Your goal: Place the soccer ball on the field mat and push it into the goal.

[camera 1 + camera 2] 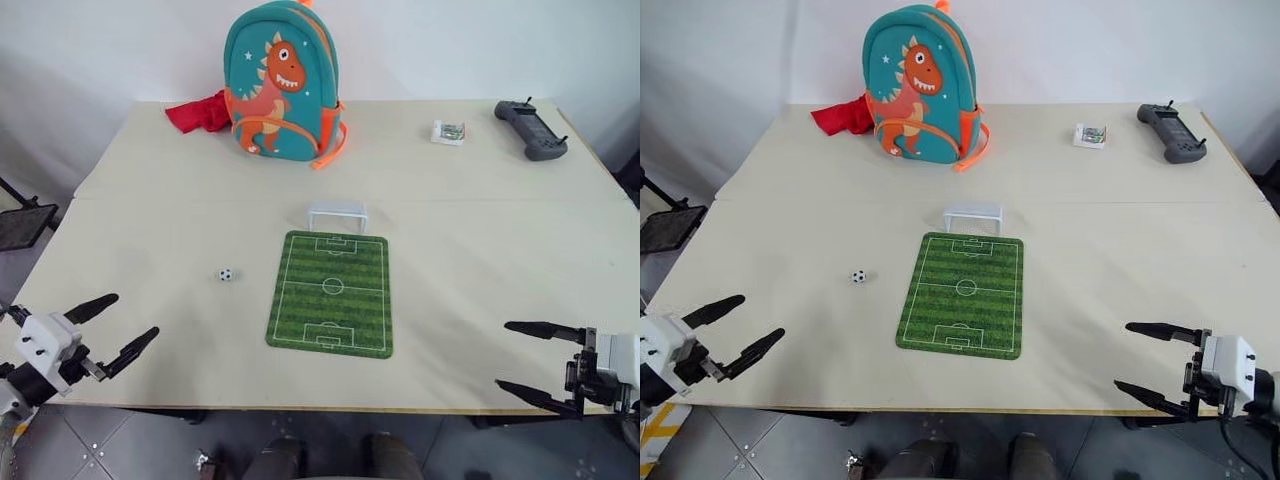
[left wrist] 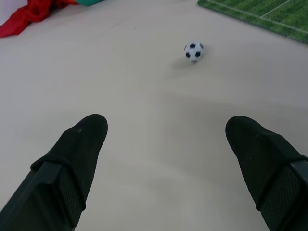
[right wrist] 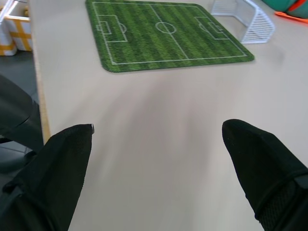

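Observation:
The soccer ball (image 1: 226, 274) is a tiny white ball with black patches, lying on the bare table a little left of the field mat (image 1: 332, 292). The green mat lies flat in the table's middle. The small white goal (image 1: 337, 214) stands just beyond the mat's far short edge. My left gripper (image 1: 118, 326) is open and empty over the table's near left corner, well short of the ball (image 2: 194, 51). My right gripper (image 1: 512, 355) is open and empty at the near right edge, with the mat (image 3: 163, 33) and the goal (image 3: 250, 19) ahead of it.
A teal dinosaur backpack (image 1: 280, 85) stands at the table's far side with a red cloth (image 1: 200, 113) beside it. A small white box (image 1: 449, 132) and a dark handheld controller (image 1: 532, 130) lie at the far right. The table's front edge runs just beneath both grippers.

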`<state>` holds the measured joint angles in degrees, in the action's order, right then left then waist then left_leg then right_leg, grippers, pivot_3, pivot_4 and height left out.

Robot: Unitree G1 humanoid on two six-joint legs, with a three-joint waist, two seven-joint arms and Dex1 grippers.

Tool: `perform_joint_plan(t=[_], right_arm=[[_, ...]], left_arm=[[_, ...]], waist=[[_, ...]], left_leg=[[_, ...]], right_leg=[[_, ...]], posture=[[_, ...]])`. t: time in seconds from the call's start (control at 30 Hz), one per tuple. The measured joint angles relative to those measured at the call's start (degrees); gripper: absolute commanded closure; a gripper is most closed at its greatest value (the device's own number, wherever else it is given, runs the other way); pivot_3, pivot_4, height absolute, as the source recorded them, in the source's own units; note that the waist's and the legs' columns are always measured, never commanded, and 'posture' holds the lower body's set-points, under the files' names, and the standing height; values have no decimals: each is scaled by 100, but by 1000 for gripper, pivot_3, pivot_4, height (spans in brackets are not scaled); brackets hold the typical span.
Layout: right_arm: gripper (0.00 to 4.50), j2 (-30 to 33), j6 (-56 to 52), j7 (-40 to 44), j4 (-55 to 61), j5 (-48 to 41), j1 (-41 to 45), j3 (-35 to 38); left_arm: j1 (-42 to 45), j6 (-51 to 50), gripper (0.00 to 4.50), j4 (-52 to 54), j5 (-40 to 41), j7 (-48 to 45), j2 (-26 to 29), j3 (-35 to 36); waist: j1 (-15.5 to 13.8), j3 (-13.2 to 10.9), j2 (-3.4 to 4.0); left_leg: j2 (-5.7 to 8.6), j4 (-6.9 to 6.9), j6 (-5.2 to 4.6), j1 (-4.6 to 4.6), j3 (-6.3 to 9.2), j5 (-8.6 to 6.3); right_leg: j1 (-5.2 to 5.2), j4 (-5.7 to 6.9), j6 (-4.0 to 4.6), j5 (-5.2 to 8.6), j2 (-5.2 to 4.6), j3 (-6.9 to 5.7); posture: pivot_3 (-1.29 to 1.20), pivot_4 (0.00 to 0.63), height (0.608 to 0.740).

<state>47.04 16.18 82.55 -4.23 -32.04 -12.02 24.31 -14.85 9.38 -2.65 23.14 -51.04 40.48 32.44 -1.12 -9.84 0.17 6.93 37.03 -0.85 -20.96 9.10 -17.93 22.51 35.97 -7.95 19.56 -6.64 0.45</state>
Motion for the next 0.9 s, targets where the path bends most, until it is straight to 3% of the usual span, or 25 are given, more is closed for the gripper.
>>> perform_joint_plan(t=[0.3, 0.5, 0.6, 0.7, 0.9], right_arm=[[0, -714, -1185, -733, 1225, -775, 914, -688], [0, -962, -1364, -892, 1619, -940, 1107, -840], [0, -961, -1296, -806, 1492, -848, 1101, -826], [0, -961, -1204, -737, 1258, -721, 1151, -819], [0, -978, -1096, -700, 1054, -587, 1193, -826]], left_arm=[[-726, -849, 14, -355, 398, -365, 101, 351], [-791, -830, 14, -566, 637, -608, -53, 570], [-303, -1207, 14, -86, 847, -471, -109, 356], [784, -1756, 14, 400, 983, -54, -110, -160], [2285, -2142, 14, 30, 535, 435, -343, -1278]], waist=[[34, 0, 0], [-125, 0, -4], [-231, 0, -7], [-253, 2, -8], [-31, 4, -6]], left_leg=[[-35, 2, 10, 0, -7, -19], [-35, 15, 6, -7, 0, -27], [-35, 21, 7, -9, 4, -27], [-34, 23, 10, -5, -6, -25], [-42, 15, 11, 4, -20, -26]], right_leg=[[7, -2, 12, -6, 21, 10], [-1, -13, 12, -6, 19, 1], [-4, -12, 14, -8, 19, -3], [0, -3, 17, -13, 21, 4], [12, 14, 11, -16, 31, -4]], posture=[[0, 150, 740], [0, 150, 740], [0, 150, 740], [0, 150, 740], [0, 150, 740]])
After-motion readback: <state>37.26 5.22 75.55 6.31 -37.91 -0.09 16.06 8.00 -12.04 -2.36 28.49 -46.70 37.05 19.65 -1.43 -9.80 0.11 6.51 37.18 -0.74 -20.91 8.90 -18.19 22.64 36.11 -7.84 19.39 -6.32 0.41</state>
